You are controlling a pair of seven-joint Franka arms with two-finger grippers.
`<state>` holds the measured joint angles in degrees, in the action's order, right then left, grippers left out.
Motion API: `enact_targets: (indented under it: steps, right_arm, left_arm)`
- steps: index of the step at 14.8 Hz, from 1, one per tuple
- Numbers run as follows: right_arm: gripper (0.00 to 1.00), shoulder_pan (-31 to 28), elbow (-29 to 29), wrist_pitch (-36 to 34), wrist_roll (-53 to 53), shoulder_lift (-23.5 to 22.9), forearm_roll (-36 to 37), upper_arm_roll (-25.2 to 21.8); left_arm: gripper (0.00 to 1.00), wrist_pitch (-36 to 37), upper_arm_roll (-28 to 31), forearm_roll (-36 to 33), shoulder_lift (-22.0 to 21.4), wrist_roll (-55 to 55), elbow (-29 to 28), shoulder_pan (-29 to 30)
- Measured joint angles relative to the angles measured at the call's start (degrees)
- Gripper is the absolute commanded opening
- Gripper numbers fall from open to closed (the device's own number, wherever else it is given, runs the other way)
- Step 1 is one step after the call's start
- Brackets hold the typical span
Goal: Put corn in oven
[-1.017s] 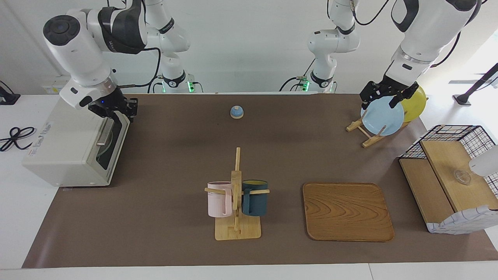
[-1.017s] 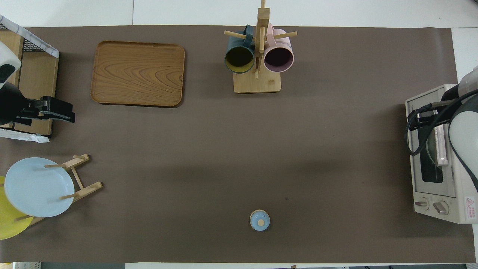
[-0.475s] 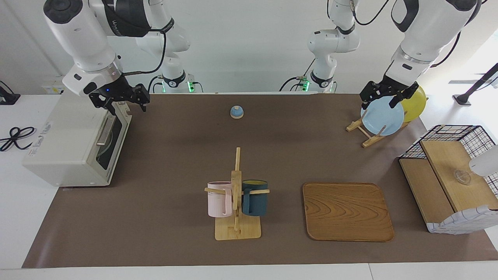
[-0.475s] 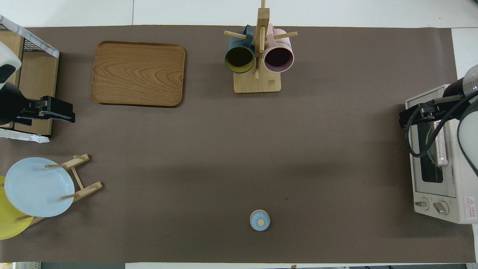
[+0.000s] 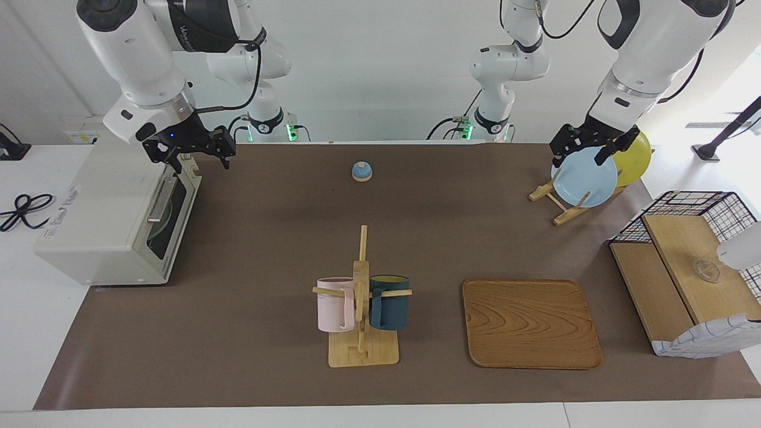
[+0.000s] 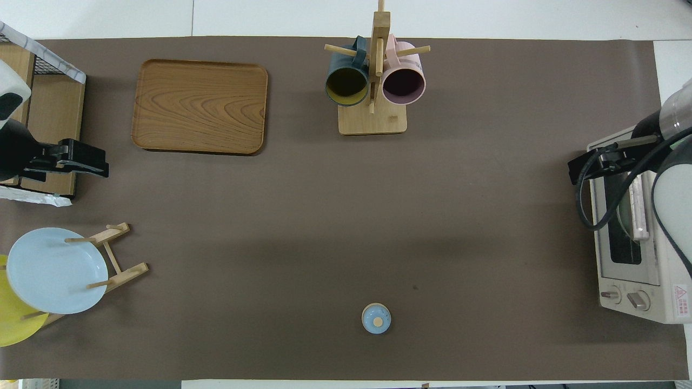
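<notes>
The off-white oven point(image 5: 101, 220) stands at the right arm's end of the table with its dark glass door shut; it also shows in the overhead view point(image 6: 632, 259). No corn shows in either view. My right gripper point(image 5: 196, 158) hangs open and empty in the air over the upper edge of the oven door, and shows in the overhead view point(image 6: 586, 168). My left gripper point(image 5: 579, 156) waits, open and empty, in the air at the left arm's end of the table, and shows in the overhead view point(image 6: 81, 162).
A wooden mug rack point(image 5: 361, 309) holds a pink and a dark blue mug. A wooden tray point(image 5: 529, 324) lies beside it. A yellow plate point(image 5: 636, 157) stands in the plate rack. A small blue knob-topped piece point(image 5: 361, 171) sits near the robots. A wire basket shelf point(image 5: 689, 273) stands at the left arm's end.
My right gripper has risen from the oven door's handle and moved a little toward the table's middle. The oven door stays shut. The left arm has not moved.
</notes>
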<state>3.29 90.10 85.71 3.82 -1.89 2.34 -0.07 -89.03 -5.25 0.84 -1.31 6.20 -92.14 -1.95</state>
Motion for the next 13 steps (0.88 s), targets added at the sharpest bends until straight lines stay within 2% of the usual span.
enact_targets:
  steps: [13]
  right_arm:
    - [1.0, -1.7, 0.0, 0.4, -0.2, 0.0, 0.0, -0.4]
  left_arm:
    - [1.0, 0.0, 0.0, 0.0, 0.0, 0.0, 0.0, 0.0]
